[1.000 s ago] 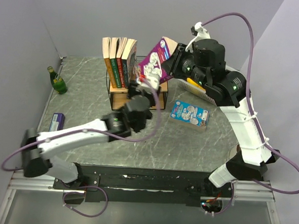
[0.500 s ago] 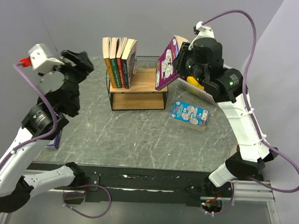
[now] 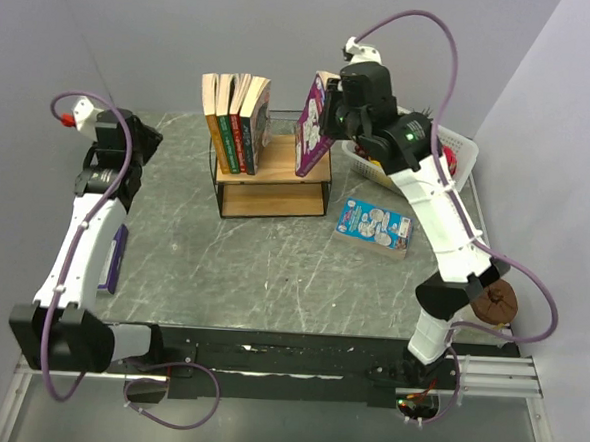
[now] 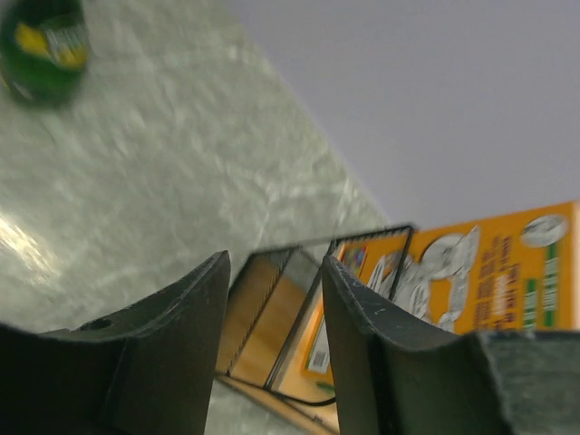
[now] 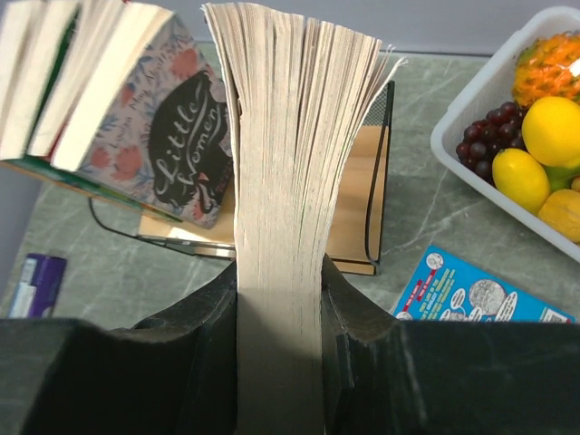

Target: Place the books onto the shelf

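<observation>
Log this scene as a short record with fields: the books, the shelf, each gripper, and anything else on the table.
Shelf: shelf, two wooden tiers, back middle of the table
Shelved: row of books upright at the top board's left end
Held: purple book, upright in the right gripper at the top board's right end
Not yet shelved: blue book, flat on the table right of the shelf
Left gripper: left gripper open, empty, far left
Other: fruit basket at right; green bottle

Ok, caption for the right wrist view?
The right gripper holds a paperback, page edges foremost, at the shelf beside the standing books.
</observation>
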Robot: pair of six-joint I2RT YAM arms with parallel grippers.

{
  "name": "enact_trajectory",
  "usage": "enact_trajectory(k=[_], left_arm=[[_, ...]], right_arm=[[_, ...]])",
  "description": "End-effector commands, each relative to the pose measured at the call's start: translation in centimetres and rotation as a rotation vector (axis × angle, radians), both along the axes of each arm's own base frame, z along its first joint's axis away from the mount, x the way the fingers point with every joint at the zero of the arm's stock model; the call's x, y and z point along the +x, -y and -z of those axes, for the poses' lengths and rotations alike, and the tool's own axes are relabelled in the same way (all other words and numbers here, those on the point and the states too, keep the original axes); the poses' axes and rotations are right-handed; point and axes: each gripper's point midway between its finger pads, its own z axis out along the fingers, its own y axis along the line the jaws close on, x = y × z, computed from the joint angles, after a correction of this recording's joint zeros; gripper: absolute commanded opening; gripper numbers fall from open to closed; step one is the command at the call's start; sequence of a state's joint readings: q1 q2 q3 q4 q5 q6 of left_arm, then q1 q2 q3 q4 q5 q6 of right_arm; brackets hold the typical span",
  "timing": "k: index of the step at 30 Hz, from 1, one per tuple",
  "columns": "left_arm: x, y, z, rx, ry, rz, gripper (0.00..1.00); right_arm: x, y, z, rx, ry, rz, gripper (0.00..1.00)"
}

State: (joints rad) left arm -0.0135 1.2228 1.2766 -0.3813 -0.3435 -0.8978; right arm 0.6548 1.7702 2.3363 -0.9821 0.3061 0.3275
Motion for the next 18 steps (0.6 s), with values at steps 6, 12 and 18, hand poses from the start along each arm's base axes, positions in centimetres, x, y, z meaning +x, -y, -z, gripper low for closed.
enact_trajectory(k=[6,12,18], left_arm=[[3.6,2.0,0.1,-0.169,0.107,0.151,0.47],[5.2,1.3,4.0,-0.228,0.059,0.143,0.48],[6.4,1.8,7.2,-0.28,0.036,0.157,0.47]], right_arm=[[2.5,-1.2,-2.9,0.052,0.118,0.035,0.0],[4.3,-2.1,-1.3,0.026,0.113,0.053,0.0],[6.0,-2.7,-0.5,-0.002,0.128,0.073,0.0]])
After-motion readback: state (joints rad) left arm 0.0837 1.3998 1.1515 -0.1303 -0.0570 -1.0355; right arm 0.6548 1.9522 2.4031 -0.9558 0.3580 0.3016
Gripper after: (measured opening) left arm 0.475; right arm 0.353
